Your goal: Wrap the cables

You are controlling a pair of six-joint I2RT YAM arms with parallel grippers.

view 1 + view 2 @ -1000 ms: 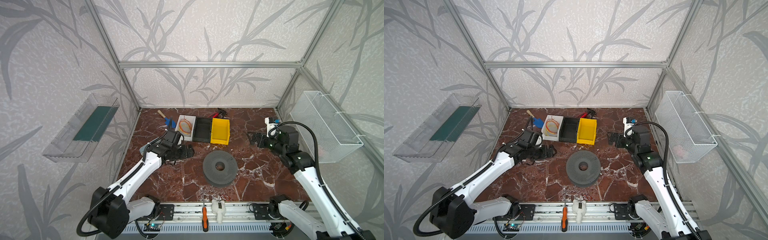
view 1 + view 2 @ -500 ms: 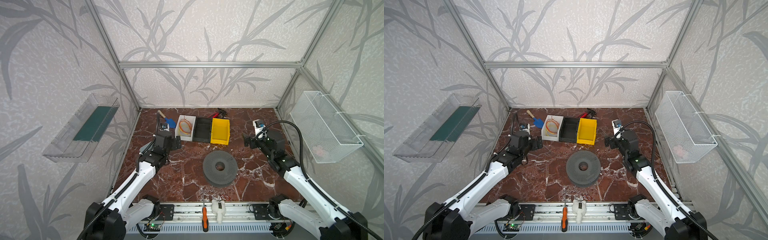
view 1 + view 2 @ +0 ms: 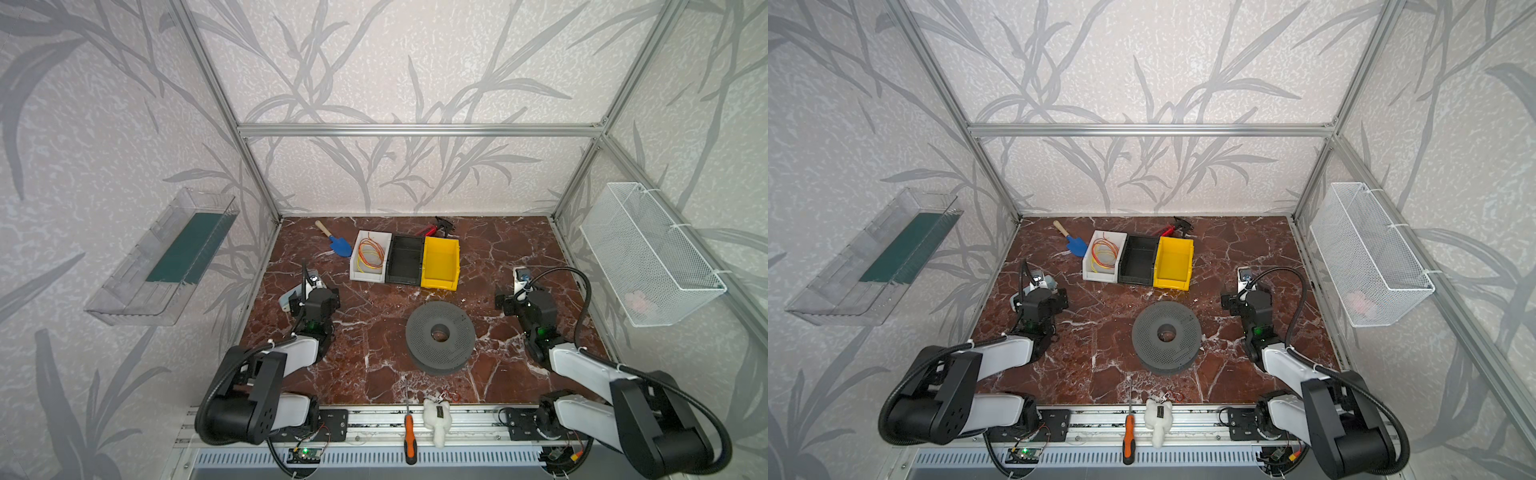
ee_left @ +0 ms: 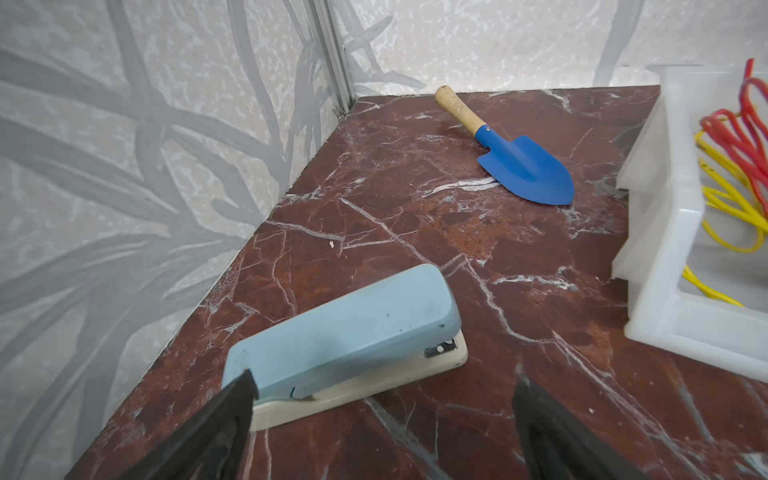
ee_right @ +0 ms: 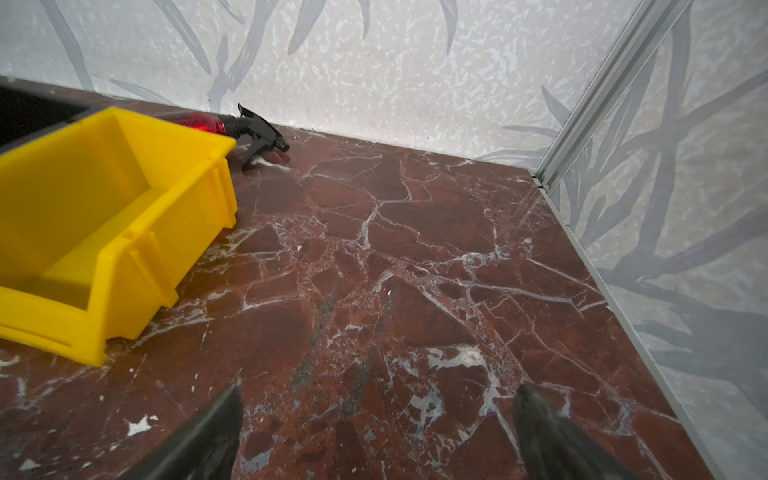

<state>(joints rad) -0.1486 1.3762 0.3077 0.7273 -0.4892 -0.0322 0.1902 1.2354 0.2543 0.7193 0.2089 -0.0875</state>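
The cables are in view in both outside frames. My left gripper (image 3: 316, 296) (image 3: 1044, 300) (image 4: 383, 380) is open and empty, low over the left of the marble floor. A light-blue stapler (image 4: 345, 328) lies just ahead of its left finger. My right gripper (image 3: 517, 300) (image 3: 1246, 301) (image 5: 380, 386) is also open and empty, with bare marble between its fingers. Between the two arms a grey perforated spool (image 3: 440, 332) (image 3: 1166, 332) lies flat.
At the back stand a white bin (image 3: 355, 266) holding orange and yellow wires (image 3: 371, 255), a black bin (image 3: 405, 259) and a yellow bin (image 3: 440, 257) (image 5: 104, 224). Nearby lie a blue trowel (image 4: 525, 172) and a red spray bottle (image 5: 245, 124). A screwdriver (image 3: 409, 436) and a white plush toy (image 3: 436, 417) lie on the front rail.
Both arms have folded back toward the front rail. The left gripper has swung from pointing right to facing the back wall. The jaws of both stayed open.
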